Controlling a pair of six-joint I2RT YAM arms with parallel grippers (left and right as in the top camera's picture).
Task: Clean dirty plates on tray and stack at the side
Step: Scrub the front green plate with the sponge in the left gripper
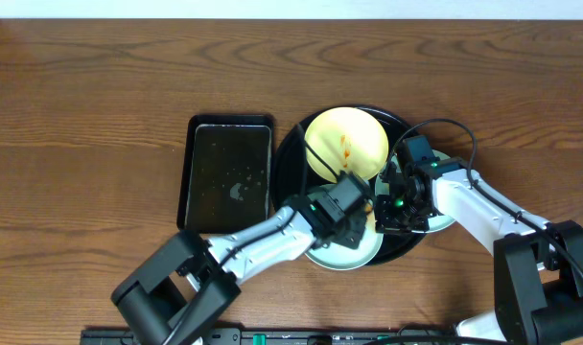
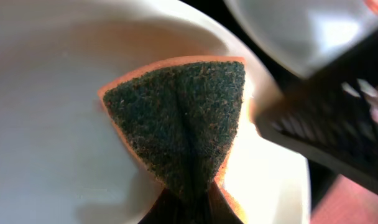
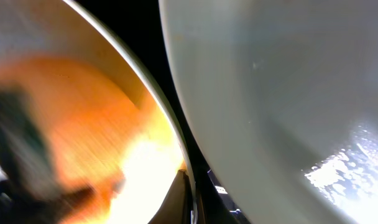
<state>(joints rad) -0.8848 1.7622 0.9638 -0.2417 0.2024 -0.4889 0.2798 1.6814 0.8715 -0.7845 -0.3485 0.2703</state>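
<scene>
The round black tray [image 1: 290, 158] holds three plates. A pale yellow plate [image 1: 354, 139] with an orange-red smear lies at its back. My left gripper [image 1: 355, 218] is shut on a green-and-orange sponge [image 2: 183, 118], folded against the front blue-green plate [image 1: 341, 253]. That plate fills the left wrist view [image 2: 46, 124]. My right gripper [image 1: 385, 213] is shut on the same plate's rim [image 3: 176, 149], with one dark finger [image 3: 179, 202] against the rim's inner side. The second blue-green plate [image 3: 276, 93] lies just right of it, partly under the right arm [image 1: 443, 218].
A smaller rectangular black tray [image 1: 226, 172] with a few water drops lies left of the round tray. Brown wooden table [image 1: 81, 115] stretches around both. The two arms nearly touch over the round tray.
</scene>
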